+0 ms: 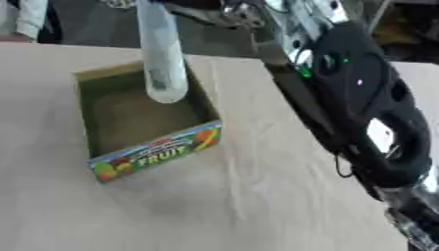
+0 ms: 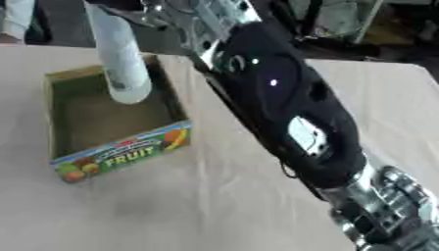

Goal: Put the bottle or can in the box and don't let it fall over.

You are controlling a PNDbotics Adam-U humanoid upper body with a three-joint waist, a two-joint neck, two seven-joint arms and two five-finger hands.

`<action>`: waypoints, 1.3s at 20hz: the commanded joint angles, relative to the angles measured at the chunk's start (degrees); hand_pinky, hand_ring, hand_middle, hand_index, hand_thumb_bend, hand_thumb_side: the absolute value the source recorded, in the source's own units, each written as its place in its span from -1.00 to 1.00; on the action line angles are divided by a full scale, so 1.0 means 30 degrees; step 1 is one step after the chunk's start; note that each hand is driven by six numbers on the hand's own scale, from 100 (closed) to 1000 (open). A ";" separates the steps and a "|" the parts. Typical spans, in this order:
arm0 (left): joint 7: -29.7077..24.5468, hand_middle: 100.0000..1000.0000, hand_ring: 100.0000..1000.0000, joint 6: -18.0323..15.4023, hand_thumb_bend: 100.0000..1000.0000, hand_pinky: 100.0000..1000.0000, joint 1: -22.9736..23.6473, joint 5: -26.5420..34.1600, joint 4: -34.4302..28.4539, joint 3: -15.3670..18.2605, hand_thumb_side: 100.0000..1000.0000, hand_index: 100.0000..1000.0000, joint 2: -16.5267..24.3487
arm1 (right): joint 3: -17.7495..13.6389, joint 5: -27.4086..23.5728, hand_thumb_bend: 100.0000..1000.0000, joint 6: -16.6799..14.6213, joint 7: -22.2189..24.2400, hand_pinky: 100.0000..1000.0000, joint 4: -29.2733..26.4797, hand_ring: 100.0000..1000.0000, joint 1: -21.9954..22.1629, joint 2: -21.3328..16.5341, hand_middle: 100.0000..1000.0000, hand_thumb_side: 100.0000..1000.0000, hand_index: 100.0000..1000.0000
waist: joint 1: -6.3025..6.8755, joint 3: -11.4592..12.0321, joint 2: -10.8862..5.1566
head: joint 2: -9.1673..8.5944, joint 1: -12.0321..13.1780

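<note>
A pale, clear bottle (image 1: 163,54) hangs nearly upright in the air, its top cut off by the view's upper edge. Its lower end is over the far part of an open cardboard box (image 1: 158,152) whose front wall reads FRUIT. Whether the bottle's base touches the box floor I cannot tell. My right hand (image 2: 176,14) shows at the top edge beside the bottle's upper part and is shut on it. The black right forearm (image 2: 283,108) runs from the lower right up to there. My left hand does not show.
The box stands on a tan cloth-covered table (image 1: 240,206), with bare cloth in front of it and to its left. My right arm crosses the table's right side. A person's sleeve (image 1: 26,17) shows at the far left edge.
</note>
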 commanded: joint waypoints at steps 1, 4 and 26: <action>0.0176 1.00 0.84 -0.1281 -0.64 0.83 -0.0706 0.0023 -0.0331 0.0123 0.27 0.70 0.0189 | 0.0158 0.0247 -0.52 0.0585 0.0267 -1.00 0.0446 -1.00 -0.0412 0.0150 -1.00 0.30 0.86 | 0.0107 0.0221 -0.0202 | -0.0375 -0.0445; -0.0013 1.00 0.83 -0.2259 -0.61 0.81 -0.1086 0.0058 -0.0331 0.0016 0.21 0.70 0.0178 | 0.0396 0.0476 -0.53 0.0789 0.0894 -1.00 0.1071 -1.00 -0.0235 0.0389 -1.00 0.30 0.85 | 0.0069 0.0418 -0.0054 | -0.0446 -0.0705; -0.0780 1.00 0.83 -0.3121 -0.66 0.82 -0.0681 0.0396 -0.0331 -0.0158 0.23 0.69 0.0416 | 0.1259 0.1065 -0.57 0.0613 0.3949 -1.00 0.5074 -1.00 0.4278 0.2093 -1.00 0.28 0.82 | 0.0264 0.0042 -0.0033 | -0.0173 -0.0209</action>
